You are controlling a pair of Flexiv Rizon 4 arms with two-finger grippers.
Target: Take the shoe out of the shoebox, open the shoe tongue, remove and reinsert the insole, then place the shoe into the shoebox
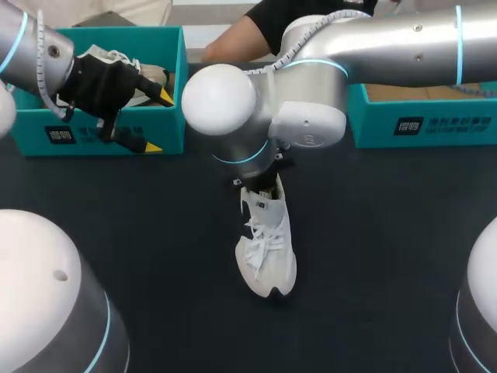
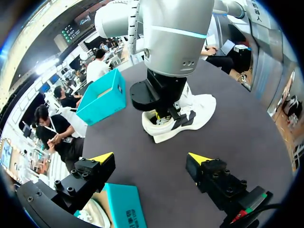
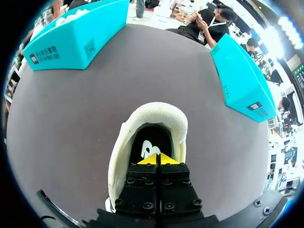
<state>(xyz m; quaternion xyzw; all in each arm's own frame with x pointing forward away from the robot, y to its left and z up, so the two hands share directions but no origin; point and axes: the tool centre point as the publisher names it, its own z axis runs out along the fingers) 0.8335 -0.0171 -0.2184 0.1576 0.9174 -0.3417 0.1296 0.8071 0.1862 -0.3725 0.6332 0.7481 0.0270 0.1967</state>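
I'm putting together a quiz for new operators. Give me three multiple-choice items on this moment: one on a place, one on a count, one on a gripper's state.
1. Where is the shoe that has the right gripper in its opening? A) in a shoebox B) on the table C) lifted in the air
2. How many teal shoeboxes are on the table? A) one B) two C) three
3. How is the left gripper? A) open, holding nothing B) shut on a shoe C) shut on a box lid

Answers: 1 B, its sole rests on the dark table. 2 B, the left shoebox and the right shoebox. 3 A, its yellow tips stand apart with nothing between them.
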